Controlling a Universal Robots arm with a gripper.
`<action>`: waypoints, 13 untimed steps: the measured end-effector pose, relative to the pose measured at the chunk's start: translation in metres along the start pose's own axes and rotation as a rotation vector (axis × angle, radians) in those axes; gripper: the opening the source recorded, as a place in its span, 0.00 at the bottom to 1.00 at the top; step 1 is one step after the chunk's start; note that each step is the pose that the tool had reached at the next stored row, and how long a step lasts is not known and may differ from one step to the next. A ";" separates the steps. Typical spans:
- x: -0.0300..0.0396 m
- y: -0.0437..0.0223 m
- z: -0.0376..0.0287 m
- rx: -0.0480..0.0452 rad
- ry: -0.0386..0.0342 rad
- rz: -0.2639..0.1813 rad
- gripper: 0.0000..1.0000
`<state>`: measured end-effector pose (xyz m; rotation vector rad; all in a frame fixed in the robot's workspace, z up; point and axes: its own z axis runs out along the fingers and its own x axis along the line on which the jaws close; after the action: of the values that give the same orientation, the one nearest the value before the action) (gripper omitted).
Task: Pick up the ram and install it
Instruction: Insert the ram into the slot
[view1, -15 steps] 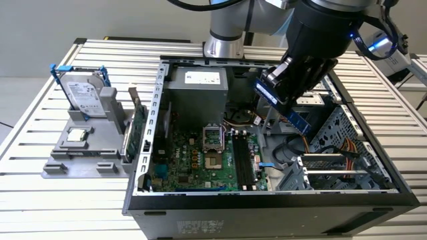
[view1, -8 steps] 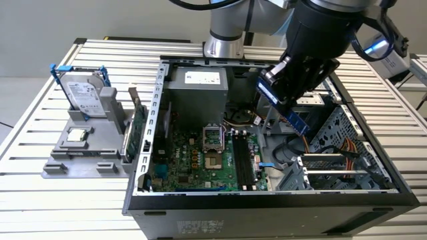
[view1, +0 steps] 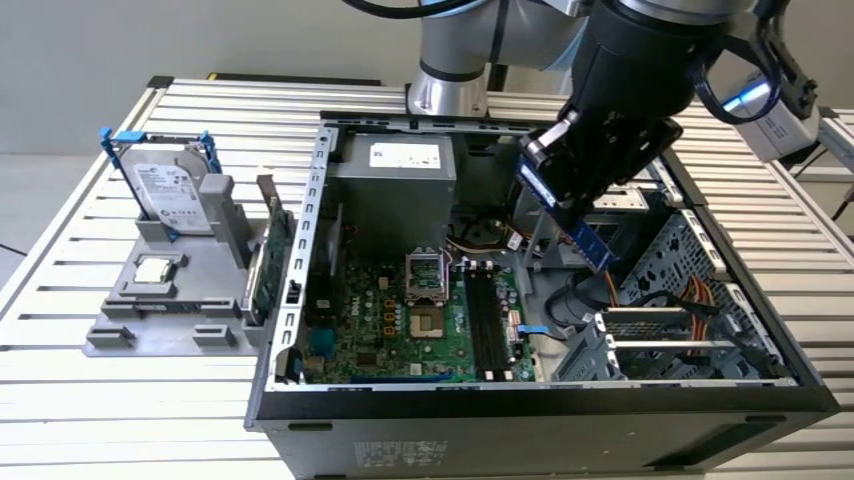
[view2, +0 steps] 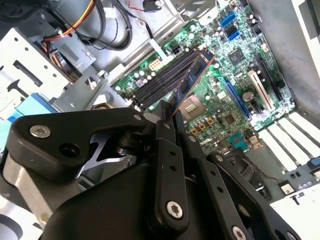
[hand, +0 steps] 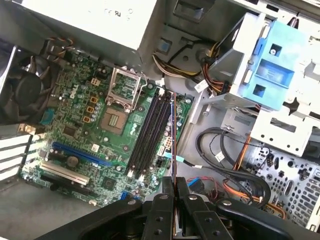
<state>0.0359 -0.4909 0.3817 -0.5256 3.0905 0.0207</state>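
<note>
The ram (view1: 577, 228) is a narrow blue strip hanging tilted above the open computer case (view1: 534, 400), with my gripper (view1: 563, 196) shut on its upper part. In the second wrist view the ram (view2: 194, 74) sticks out from between the black fingers (view2: 161, 131), over the long black memory slots (view2: 162, 82). In the first wrist view the ram (hand: 172, 132) is seen edge-on as a thin line running from the gripper (hand: 173, 186) along the side of the memory slots (hand: 149, 134). It floats above the green motherboard (view1: 387, 325) and its slots (view1: 483, 320).
In the exterior view's left, a grey holder (view1: 167, 320) carries a hard drive (view1: 174, 193) and a silver processor chip (view1: 156, 268). A green expansion card (view1: 274, 262) stands beside the case wall. Inside are a power supply (view1: 394, 170), a processor socket (view1: 430, 285), cables (hand: 225, 160) and a drive cage (view1: 681, 335).
</note>
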 end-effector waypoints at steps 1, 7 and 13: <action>0.0000 0.0000 0.0001 0.0000 -0.0001 0.008 0.00; 0.0000 0.0001 0.0003 0.0005 -0.0006 0.055 0.00; -0.0001 0.0002 0.0003 0.0008 -0.0010 0.088 0.00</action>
<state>0.0359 -0.4906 0.3814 -0.3898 3.1100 0.0201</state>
